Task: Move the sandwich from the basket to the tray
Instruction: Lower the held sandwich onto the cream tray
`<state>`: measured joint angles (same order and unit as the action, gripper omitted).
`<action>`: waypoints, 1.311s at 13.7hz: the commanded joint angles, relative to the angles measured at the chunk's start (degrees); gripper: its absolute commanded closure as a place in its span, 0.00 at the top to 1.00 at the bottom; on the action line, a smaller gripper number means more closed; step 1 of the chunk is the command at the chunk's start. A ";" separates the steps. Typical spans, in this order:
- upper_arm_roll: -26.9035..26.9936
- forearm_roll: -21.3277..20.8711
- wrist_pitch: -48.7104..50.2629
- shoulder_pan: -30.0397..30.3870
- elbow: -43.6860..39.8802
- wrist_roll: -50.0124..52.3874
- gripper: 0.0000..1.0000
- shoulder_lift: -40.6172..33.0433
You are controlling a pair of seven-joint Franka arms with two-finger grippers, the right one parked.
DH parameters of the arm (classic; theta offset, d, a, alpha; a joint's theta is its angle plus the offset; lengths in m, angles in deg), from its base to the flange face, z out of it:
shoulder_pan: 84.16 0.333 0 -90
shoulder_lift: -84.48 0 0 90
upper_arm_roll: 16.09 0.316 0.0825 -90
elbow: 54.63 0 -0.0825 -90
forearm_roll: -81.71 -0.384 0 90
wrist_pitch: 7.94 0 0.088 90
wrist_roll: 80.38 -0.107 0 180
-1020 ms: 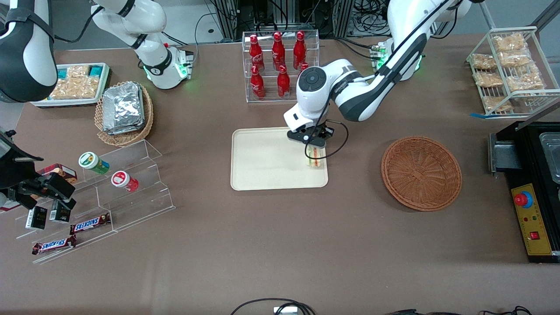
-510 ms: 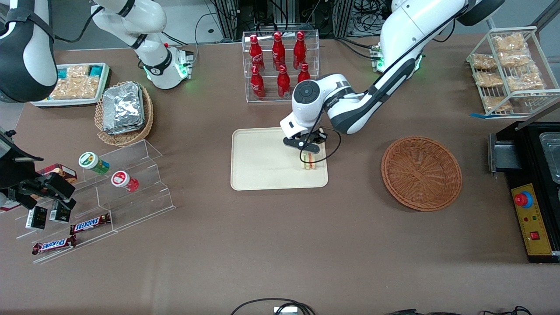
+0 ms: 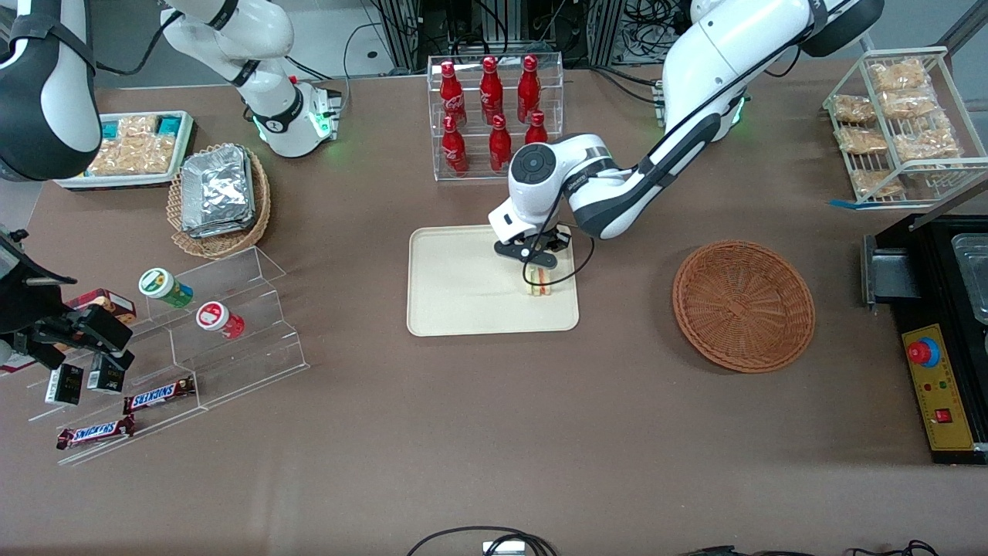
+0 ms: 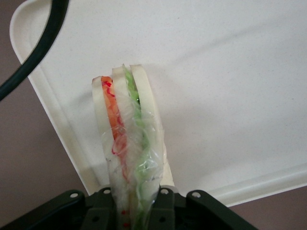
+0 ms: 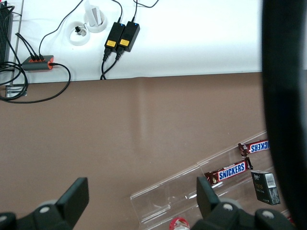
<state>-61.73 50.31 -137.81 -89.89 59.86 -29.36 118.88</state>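
We see the hand (image 3: pixel 538 272) low over the tray (image 3: pixel 463 309), pinching the sandwich (image 3: pixel 539 283) between its fingers. In the wrist view the sandwich (image 4: pixel 128 143) stands on edge, its orange, red and green stripes showing through the clear wrap, with the tray (image 4: pixel 230 72) just under it, near the tray's rim. We cannot tell whether it touches the tray. The basket (image 3: pixel 743 305) sits on the desk (image 3: pixel 494 432) well apart, toward the working arm's end.
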 commanded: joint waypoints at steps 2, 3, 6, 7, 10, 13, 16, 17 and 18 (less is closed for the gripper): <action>-0.06 -1.48 0.06 -0.51 -1.46 2.59 0.66 1.63; -0.06 -2.35 0.06 -0.51 -1.46 2.68 0.73 1.72; -0.06 -3.85 0.15 -0.51 -1.55 4.17 0.99 2.43; -0.06 -3.85 0.24 -0.42 -1.55 4.26 0.99 2.43; -0.06 -3.24 1.11 -0.07 -4.09 4.44 0.99 2.16; -0.06 -2.71 3.30 0.37 -7.86 6.35 0.99 1.90; 0.03 -2.62 9.09 2.47 -13.75 8.65 0.99 1.81; -0.06 -2.53 10.94 3.96 -15.42 8.65 0.99 1.72; -0.06 -1.84 12.35 5.02 -17.18 8.65 0.99 1.55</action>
<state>-61.30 48.04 -128.73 -87.07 46.27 -21.68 120.24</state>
